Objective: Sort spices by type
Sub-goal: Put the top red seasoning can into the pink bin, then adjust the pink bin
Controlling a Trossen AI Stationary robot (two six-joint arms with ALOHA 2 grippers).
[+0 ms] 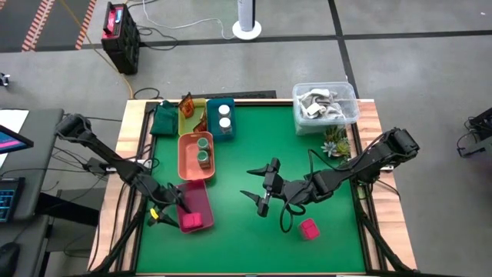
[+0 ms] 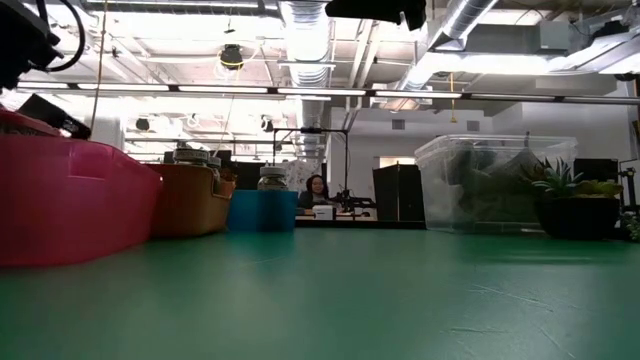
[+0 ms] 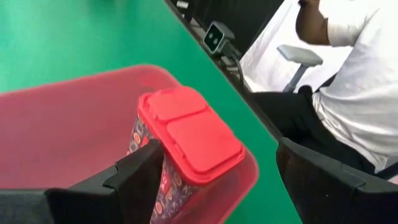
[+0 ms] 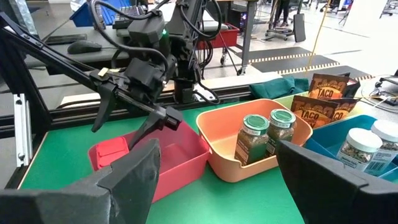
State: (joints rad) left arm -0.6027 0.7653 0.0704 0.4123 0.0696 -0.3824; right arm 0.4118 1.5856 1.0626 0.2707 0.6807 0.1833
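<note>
My left gripper (image 1: 164, 209) (image 3: 217, 180) is open over the near end of the pink tray (image 1: 201, 201). Its fingers stand on either side of a pink block with a red lid (image 3: 186, 134) (image 1: 192, 221), which sits in that tray. My right gripper (image 1: 260, 194) (image 4: 217, 177) is open and empty above mid-table. A second pink block (image 1: 308, 228) lies on the green mat near it. Two green-lidded jars (image 1: 204, 150) (image 4: 264, 134) stand in the orange tray. Two white jars (image 1: 224, 115) stand in the blue tray. Orange-brown sachets (image 4: 323, 99) lean in the yellow-green tray.
A clear tub of grey-white clutter (image 1: 324, 104) (image 2: 490, 185) and a small plant (image 1: 334, 142) stand at the far right corner. A dark green cloth (image 1: 164, 119) lies at the far left. A person in a white shirt (image 3: 354, 93) sits beyond the table's near edge.
</note>
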